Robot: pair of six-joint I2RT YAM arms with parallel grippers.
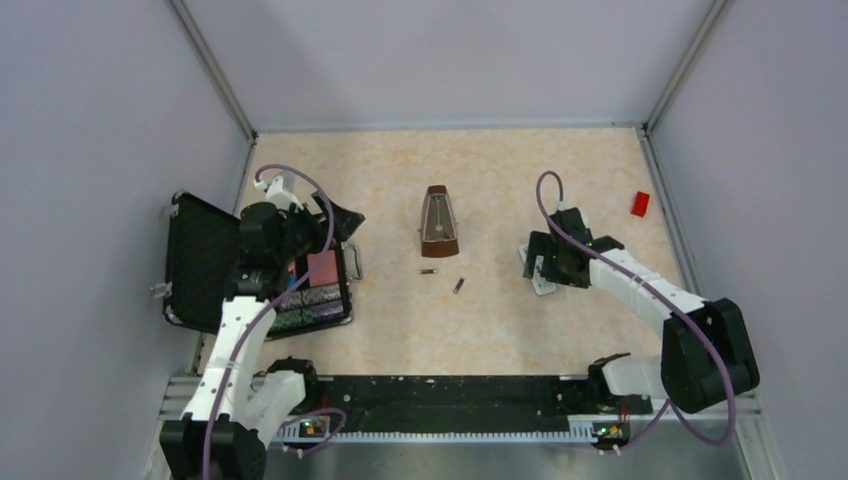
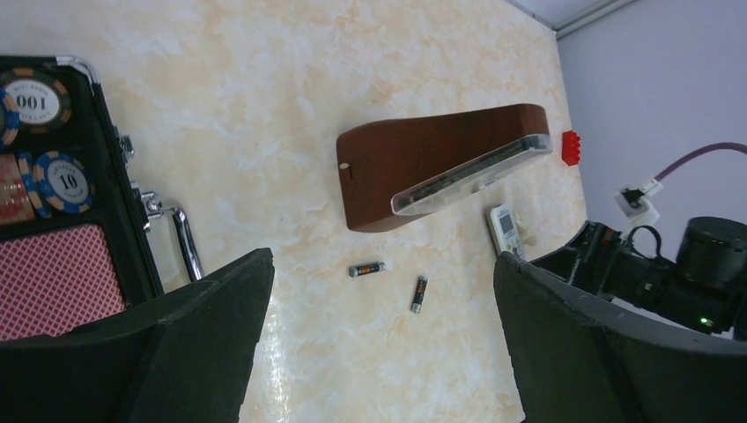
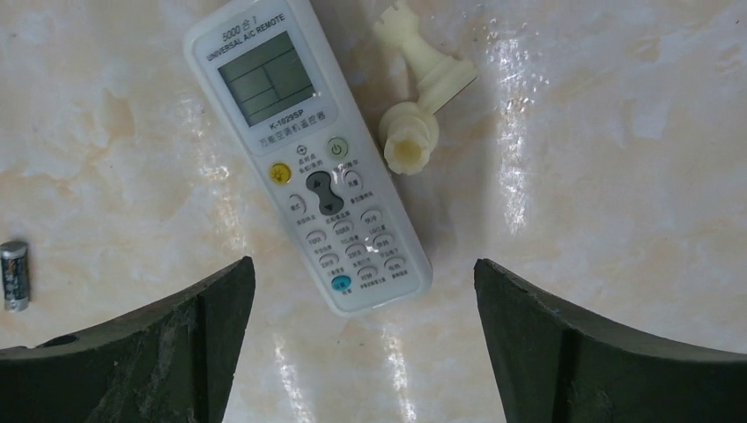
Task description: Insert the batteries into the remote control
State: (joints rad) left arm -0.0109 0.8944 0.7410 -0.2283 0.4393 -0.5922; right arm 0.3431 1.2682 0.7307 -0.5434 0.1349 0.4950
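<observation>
The white remote control (image 3: 308, 159) lies face up on the table, screen and buttons showing. It is directly below my right gripper (image 3: 363, 264), which is open and empty, one finger to each side of its lower end. In the top view the right gripper (image 1: 545, 262) covers most of the remote (image 1: 543, 286). Two dark batteries (image 1: 428, 271) (image 1: 459, 286) lie loose at the table's middle, left of the remote. They also show in the left wrist view (image 2: 366, 269) (image 2: 418, 293). My left gripper (image 2: 383, 257) is open and empty, raised above the case at the left (image 1: 338, 218).
A brown metronome (image 1: 438, 222) stands just behind the batteries. Cream chess pieces (image 3: 418, 88) lie touching the remote's right side. An open black case (image 1: 200, 260) of poker chips and cards sits at the left. A red block (image 1: 640, 204) lies at the far right.
</observation>
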